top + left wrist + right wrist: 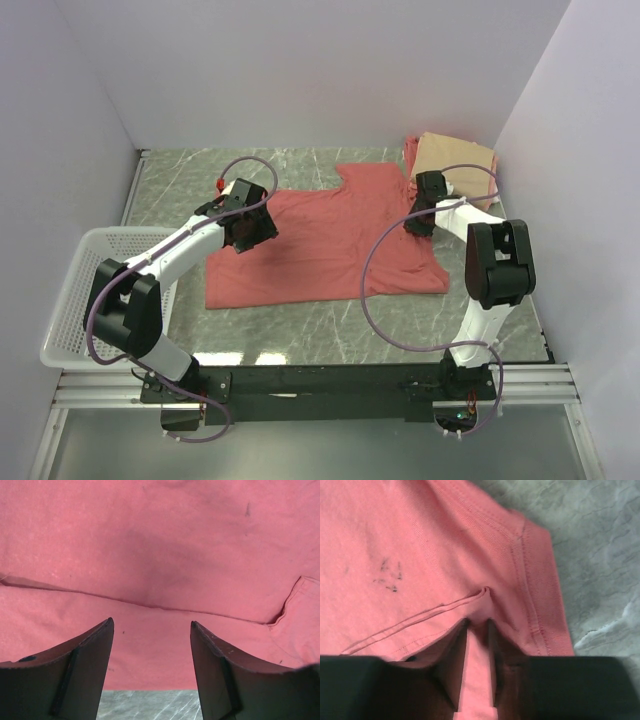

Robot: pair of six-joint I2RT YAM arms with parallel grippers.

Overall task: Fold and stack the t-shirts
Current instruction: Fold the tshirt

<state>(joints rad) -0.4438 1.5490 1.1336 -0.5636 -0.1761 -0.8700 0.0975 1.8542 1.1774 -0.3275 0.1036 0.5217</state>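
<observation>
A large salmon-red t-shirt (330, 240) lies spread flat in the middle of the marble table. My left gripper (250, 230) hovers over its left part, jaws wide open with nothing between them (151, 623); red cloth (160, 545) with a seam fills that view. At the shirt's right edge, near the collar, my right gripper (420, 218) has its fingers closed on a raised ridge of the red cloth (478, 622), next to the hemmed edge (535, 580). A folded tan t-shirt (460, 158) rests at the back right, with a pink one (410, 150) showing at its left side.
A white mesh basket (80, 290) sits at the table's left edge, beside the left arm. Walls close in the table on the left, back and right. Bare marble (330, 330) shows in front of the shirt.
</observation>
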